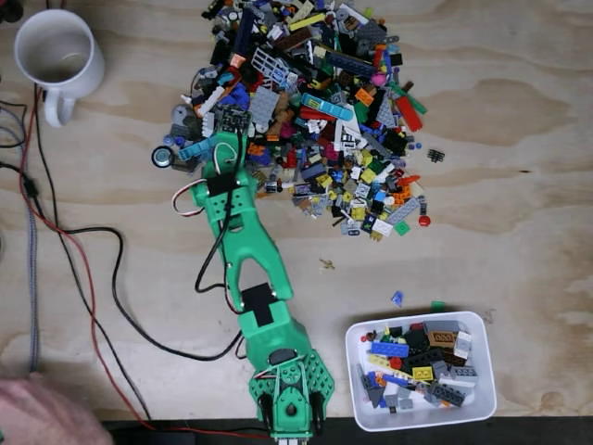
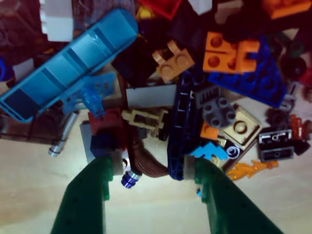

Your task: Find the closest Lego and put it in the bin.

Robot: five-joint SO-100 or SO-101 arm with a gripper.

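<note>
Your green arm reaches from the near edge of the plywood tabletop up to the near-left fringe of the Lego pile, which spreads from the far edge toward the middle.

In the wrist view your gripper stands released, its two green fingers spread and moving over the pile's margin. Between them lie a brown ribbed piece and a small blue stud; a dark blue beam touches the right finger's pad. Nothing is grasped.

The bin sits at the near-right corner, well apart from the gripper, already holding mixed bricks. A white mug stands at the far-left corner. Cables trail along the left side.
</note>
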